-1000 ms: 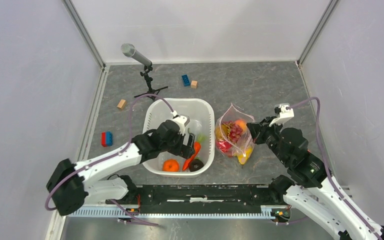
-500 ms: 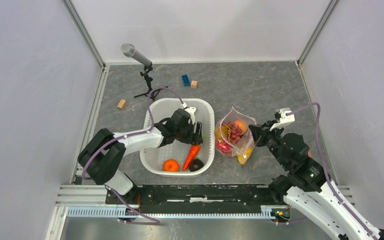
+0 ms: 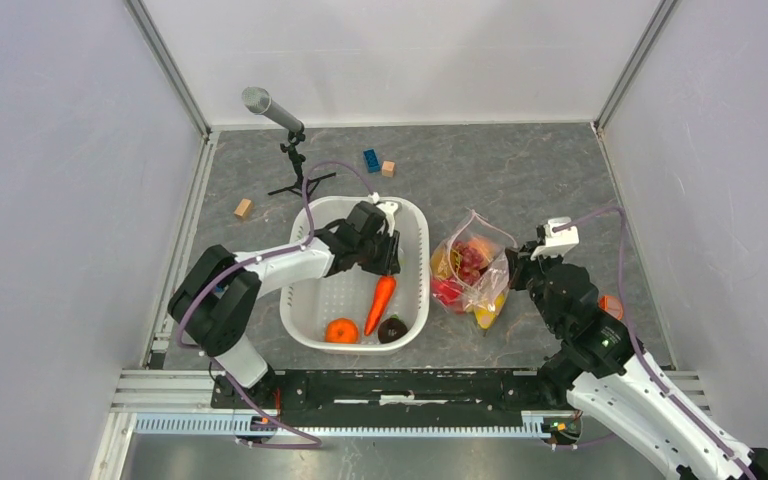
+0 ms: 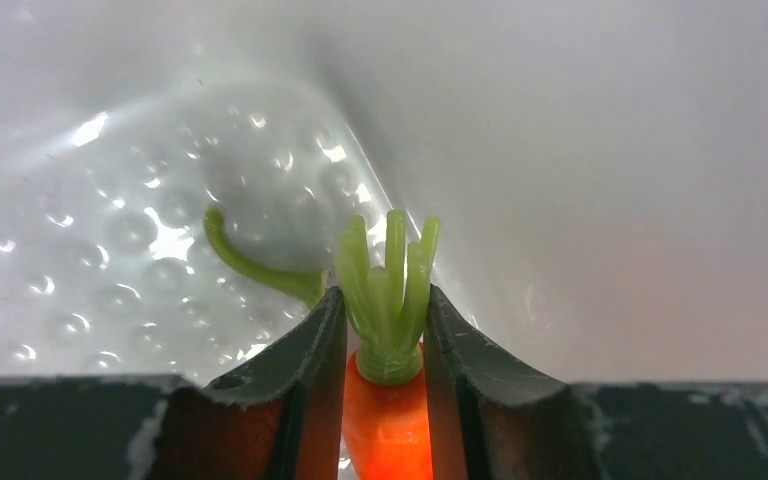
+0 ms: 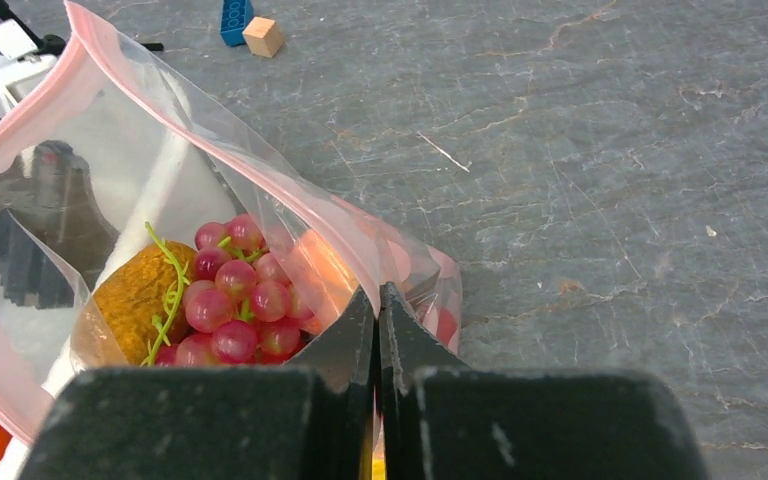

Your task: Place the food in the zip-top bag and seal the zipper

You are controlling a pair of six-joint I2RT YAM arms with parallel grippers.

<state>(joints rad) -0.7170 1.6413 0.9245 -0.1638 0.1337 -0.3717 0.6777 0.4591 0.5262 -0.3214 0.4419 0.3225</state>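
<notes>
Our left end effector (image 4: 383,300) clamps the carrot (image 4: 388,420) in the basin (image 4: 610,180). Our right end effector (image 5: 377,300) pinches the bag (image 5: 220,150) at its rim.

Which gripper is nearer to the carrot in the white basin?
Left. The left gripper clamps the carrot near its green top; the right gripper is away, jaws shut on the zip-top bag.

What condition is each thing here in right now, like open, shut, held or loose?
orange toy carrot: lying in the white plastic basin, gripped at its leafy top.
left fingers: closed on the carrot.
clear zip-top bag: open, partly filled with toy food.
pale pink zipper strip: unsealed.
right fingers: shut on the bag's edge.
round orange toy fruit: loose in the basin.
</notes>
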